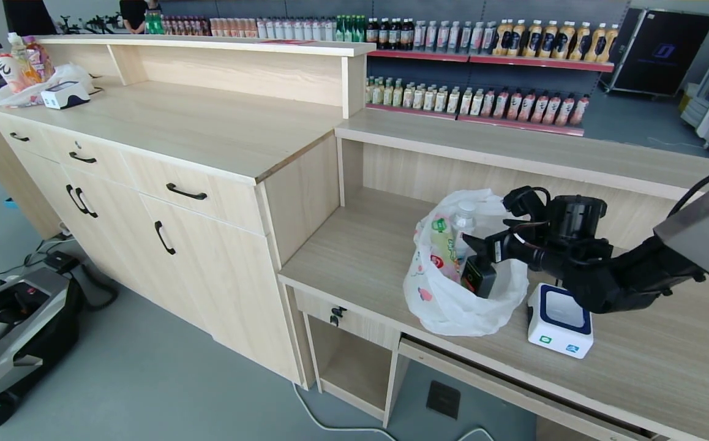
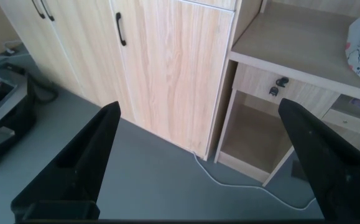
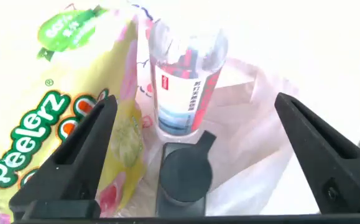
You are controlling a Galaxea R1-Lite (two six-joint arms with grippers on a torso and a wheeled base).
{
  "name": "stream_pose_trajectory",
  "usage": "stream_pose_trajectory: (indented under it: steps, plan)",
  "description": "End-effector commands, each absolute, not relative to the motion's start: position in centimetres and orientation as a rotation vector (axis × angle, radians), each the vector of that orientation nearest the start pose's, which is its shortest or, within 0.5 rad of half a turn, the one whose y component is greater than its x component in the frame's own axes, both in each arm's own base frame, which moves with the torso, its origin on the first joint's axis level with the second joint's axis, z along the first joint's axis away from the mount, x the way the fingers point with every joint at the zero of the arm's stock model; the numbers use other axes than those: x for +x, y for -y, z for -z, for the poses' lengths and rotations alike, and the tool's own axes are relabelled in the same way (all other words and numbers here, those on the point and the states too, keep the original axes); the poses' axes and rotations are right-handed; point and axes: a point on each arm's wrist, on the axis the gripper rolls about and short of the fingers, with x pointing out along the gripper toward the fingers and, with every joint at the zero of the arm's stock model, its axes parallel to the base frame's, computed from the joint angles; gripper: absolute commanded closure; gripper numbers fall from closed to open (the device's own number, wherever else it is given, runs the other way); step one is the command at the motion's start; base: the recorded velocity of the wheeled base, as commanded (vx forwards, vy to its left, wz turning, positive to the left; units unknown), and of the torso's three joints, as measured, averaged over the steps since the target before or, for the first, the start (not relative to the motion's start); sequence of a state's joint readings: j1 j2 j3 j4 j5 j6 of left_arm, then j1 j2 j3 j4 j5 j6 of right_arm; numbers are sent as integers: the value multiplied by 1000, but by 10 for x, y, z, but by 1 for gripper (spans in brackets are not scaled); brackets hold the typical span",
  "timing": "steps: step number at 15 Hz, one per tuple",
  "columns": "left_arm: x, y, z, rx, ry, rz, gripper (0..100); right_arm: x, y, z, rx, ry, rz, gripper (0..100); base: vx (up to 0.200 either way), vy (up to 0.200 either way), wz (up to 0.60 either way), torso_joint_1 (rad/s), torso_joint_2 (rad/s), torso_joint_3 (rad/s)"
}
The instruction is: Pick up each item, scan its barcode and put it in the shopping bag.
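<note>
Shopping bag (image 1: 446, 306) of thin white plastic, open under the right gripper (image 3: 195, 99)

It stands on the pale wooden counter (image 1: 360, 245) just beside the white, blue-topped scanner box (image 1: 559, 321), probably so scanned goods travel little. The right gripper hangs over its mouth, fingers spread wide, gripping nothing. Inside lie a yellow pouch (image 3: 61, 124) with green lettering, a clear bottle (image 3: 183, 81) with a red-and-blue label, and a black capped container (image 3: 183, 177). The left gripper (image 2: 198, 106), fingers apart, hangs above the grey floor

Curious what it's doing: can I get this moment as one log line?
right gripper: jaws open, over shopping bag | in bag: water bottle, snack pouch, dark item | left gripper: jaws open, over floor
</note>
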State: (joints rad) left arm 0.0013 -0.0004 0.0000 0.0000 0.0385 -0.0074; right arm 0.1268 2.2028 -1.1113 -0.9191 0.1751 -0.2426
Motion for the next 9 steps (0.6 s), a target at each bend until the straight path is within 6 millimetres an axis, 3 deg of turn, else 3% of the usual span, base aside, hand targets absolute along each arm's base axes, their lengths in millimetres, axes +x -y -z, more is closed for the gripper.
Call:
stream_pose_trajectory:
  steps: [1, 3, 6, 9]
  plan:
    - [-23, -1, -75, -8, 0, -40, 0, 409, -45, -146, -267, -57, -290, 0, 0, 0, 0, 0, 0, 0]
    - [-23, -1, -75, -8, 0, -41, 0, 386, -37, -194, -375, 38, -265, 0, 0, 0, 0, 0, 0, 0]
    - [-23, -1, -75, -8, 0, -41, 0, 350, -26, -278, -445, 226, -255, 0, 0, 0, -600, 2, 2, 1]
    - [-23, -1, -75, -8, 0, -41, 0, 294, -7, -349, -388, 167, -191, 0, 0, 0, -600, 9, 1, 2]
